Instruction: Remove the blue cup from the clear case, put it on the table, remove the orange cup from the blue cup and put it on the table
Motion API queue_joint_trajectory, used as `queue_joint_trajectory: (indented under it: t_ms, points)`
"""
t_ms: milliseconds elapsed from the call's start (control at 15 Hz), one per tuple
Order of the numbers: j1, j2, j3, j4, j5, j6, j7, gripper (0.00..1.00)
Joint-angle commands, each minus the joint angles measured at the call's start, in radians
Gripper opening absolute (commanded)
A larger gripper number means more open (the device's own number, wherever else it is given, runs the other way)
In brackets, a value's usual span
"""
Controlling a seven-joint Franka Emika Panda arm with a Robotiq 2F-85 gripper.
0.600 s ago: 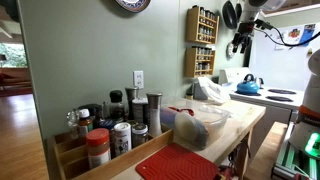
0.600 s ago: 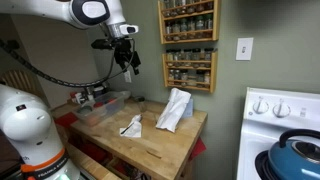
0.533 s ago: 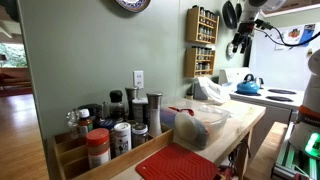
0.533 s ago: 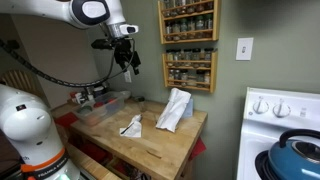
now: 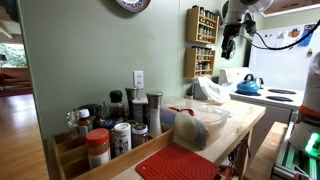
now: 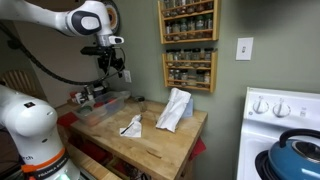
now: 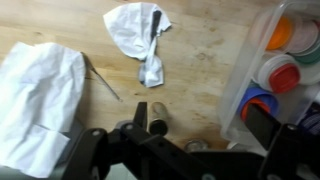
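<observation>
My arm (image 6: 55, 18) reaches across high over the table (image 6: 150, 140). Its big round joint is at the top, and from there the wrist bends straight down. In both exterior views the gripper (image 6: 112, 70) hangs well above the counter, with its fingers pointing to the table. In an exterior view it stands beside the wall spice rack (image 5: 203, 40).

In the wrist view the two dark fingers (image 7: 88, 152) are wide apart at the bottom edge and there is nothing between them, so the pincer is released. This part of the picture is blurred.

The clear case (image 7: 243, 75) sits at the right edge of the wrist view, on the wood, and the gripper is not over it but beside it. Inside the case, low down, I see a blue round rim, which is the blue cup (image 7: 257, 104). Above it in the same case are two orange-red shapes (image 7: 284, 34). I cannot tell which of them is the orange cup, because of the blur.

On the bare wood lie a crumpled white paper (image 7: 138, 30) and, to the left, a big white bag (image 7: 40, 90).
</observation>
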Motion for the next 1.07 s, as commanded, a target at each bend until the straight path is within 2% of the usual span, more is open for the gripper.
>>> queue_joint_trajectory:
  t_ms: [0,267,333,467,867,1000]
  points:
    - [0.146,0.059,0.096,-0.025,0.107,0.035,-0.010,1.00]
    - [0.284,0.239,0.218,0.048,0.175,0.097,-0.042,1.00]
    - [0.242,0.127,0.192,-0.001,0.146,0.058,-0.004,1.00]
    - [0.281,0.196,0.228,0.022,0.156,0.090,-0.005,1.00]
    - [0.285,0.245,0.230,0.052,0.159,0.094,-0.024,1.00]
    - [0.307,0.340,0.259,0.095,0.178,0.146,-0.022,1.00]
